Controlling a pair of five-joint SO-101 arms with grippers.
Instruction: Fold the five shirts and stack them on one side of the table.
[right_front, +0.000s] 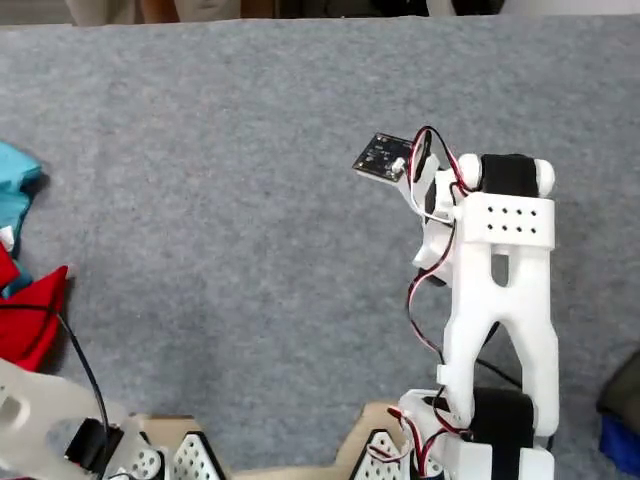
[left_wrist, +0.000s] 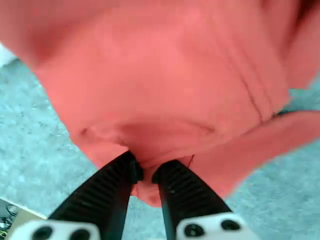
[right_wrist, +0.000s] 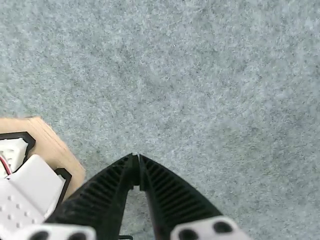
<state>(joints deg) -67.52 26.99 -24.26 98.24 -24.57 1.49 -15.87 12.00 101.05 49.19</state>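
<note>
Closest to me, my left gripper (left_wrist: 146, 171) is clamped on a fold of the red shirt (left_wrist: 160, 75) at the left edge of the table (right_front: 250, 150). It looks soft, light, floppy; I'd regrip at a shoulder seam. My right gripper (right_wrist: 136, 162) is closed, empty.

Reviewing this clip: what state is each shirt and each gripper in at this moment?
red shirt: bunched, not folded, a fold pinched.
left gripper: shut on the red shirt.
right gripper: shut, empty, over bare grey felt.
teal shirt: crumpled, not folded, at the table's edge.
dark blue cloth: heaped at the opposite edge; folded or not, cannot tell.
</note>
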